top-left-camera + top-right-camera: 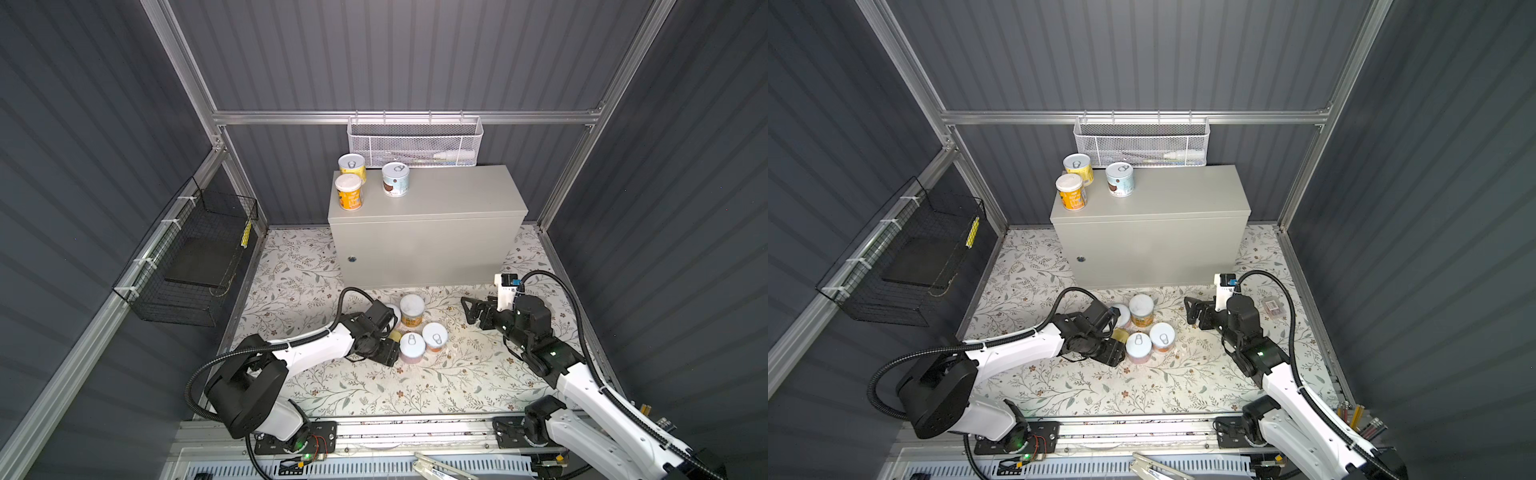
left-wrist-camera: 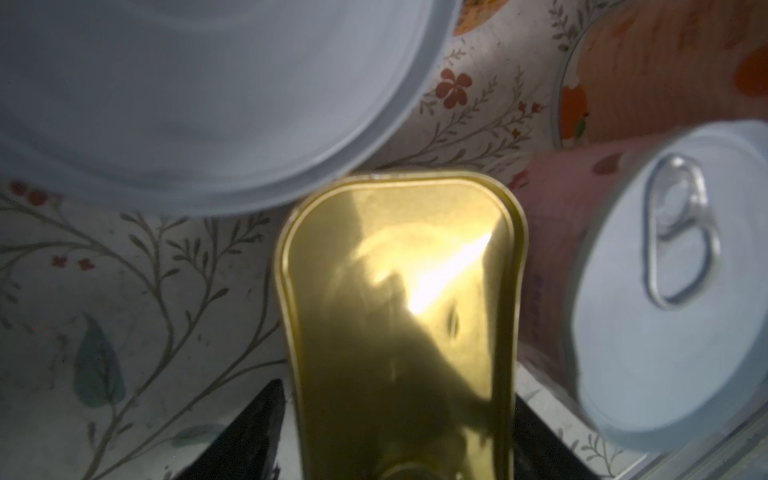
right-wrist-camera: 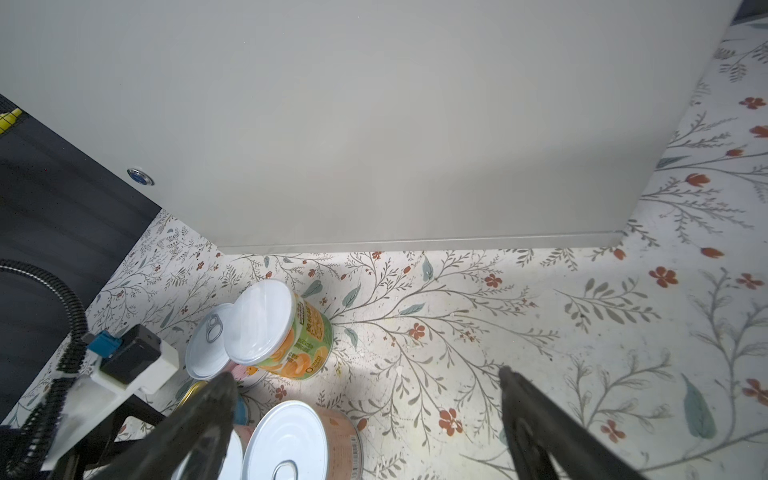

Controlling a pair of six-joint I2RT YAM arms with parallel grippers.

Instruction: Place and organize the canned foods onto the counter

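Observation:
Three round cans (image 1: 352,166) (image 1: 349,192) (image 1: 395,179) stand at the left end of the grey counter (image 1: 436,199). On the floral floor in front, several round cans (image 1: 412,311) (image 1: 434,337) (image 1: 412,348) cluster around a rectangular gold-topped tin (image 2: 399,291). My left gripper (image 1: 390,337) is low over that tin, with one black finger (image 2: 253,436) on each long side. A sliver of floor shows beside one finger. My right gripper (image 3: 365,376) hovers open to the right of the cluster with nothing between its fingers, facing the counter's front (image 3: 374,124).
A white mesh basket (image 1: 413,141) hangs on the back rail just behind the counter. A black wire basket (image 1: 195,257) hangs on the left wall. A small packet (image 1: 1273,307) lies on the floor by the right arm. Pencils (image 1: 1358,419) show at the near right edge.

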